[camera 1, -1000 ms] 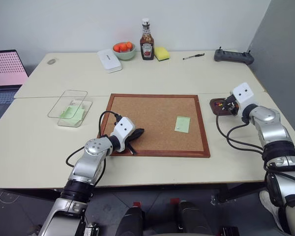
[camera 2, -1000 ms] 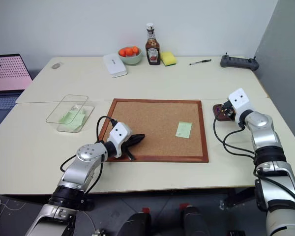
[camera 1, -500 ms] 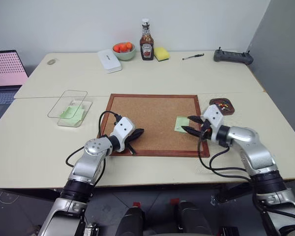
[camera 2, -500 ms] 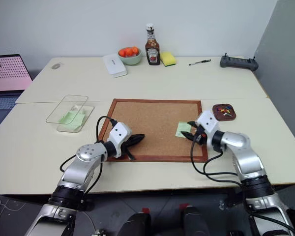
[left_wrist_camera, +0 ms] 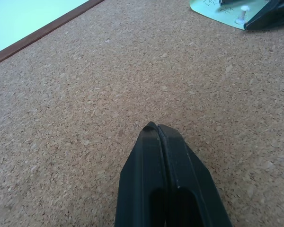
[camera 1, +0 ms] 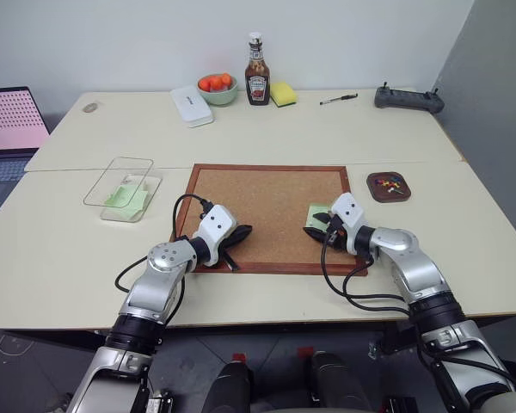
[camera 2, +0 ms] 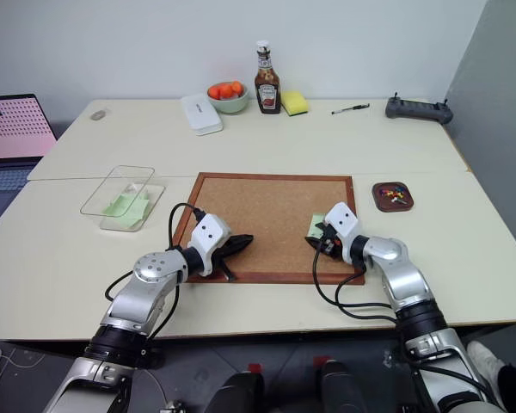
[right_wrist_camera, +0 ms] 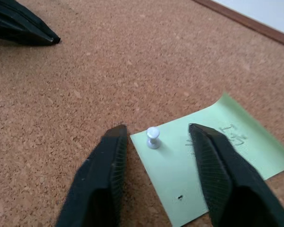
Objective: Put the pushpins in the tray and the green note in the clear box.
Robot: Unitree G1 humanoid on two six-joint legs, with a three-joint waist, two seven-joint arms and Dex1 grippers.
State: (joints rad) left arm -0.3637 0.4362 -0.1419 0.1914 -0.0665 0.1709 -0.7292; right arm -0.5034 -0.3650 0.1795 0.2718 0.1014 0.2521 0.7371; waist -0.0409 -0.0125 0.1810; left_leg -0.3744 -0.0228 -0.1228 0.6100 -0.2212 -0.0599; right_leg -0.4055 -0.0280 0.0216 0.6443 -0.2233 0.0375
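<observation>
- While its two black fingers stand apart, right gripper (right_wrist_camera: 154, 144) sits low over the corkboard (camera 1: 258, 206), one finger (right_wrist_camera: 104, 165) either side of a white pushpin (right_wrist_camera: 153, 137); no contact w/ the pin visible.
- That 1 white pin stands upright in a corner of the green note (right_wrist_camera: 213, 156) on the board; some handwriting on the note. From the head cam the note (camera 1: 316, 214) lies on the board's right part, partly covered by the gripper.
- Left gripper (left_wrist_camera: 157, 128): fingers pressed together, nothing between them, tip resting low on the cork nr the board's left edge; well apart from the right one.
- Tray (camera 1: 388, 187): 1 small dark reddish-brown dish on the table just right of the board, holding several pushpins (camera 1: 389, 181) w/ mixed-colour heads – too small to count.
- Clear box (camera 1: 123, 188): 1, on the table left of the board, w/ pale green paper (camera 1: 125, 198) inside; exact no. of slips can't be told.
- Far edge of table (camera 1: 327, 129): 1 ketchup bottle (camera 1: 256, 79), 1 bowl of orange fruit (camera 1: 217, 87), 1 white case (camera 1: 190, 105), 1 yellow sponge (camera 1: 283, 93), 1 pen (camera 1: 338, 99), 1 dark controller (camera 1: 408, 97).
- 1 laptop (camera 1: 9, 129) at the far left.
</observation>
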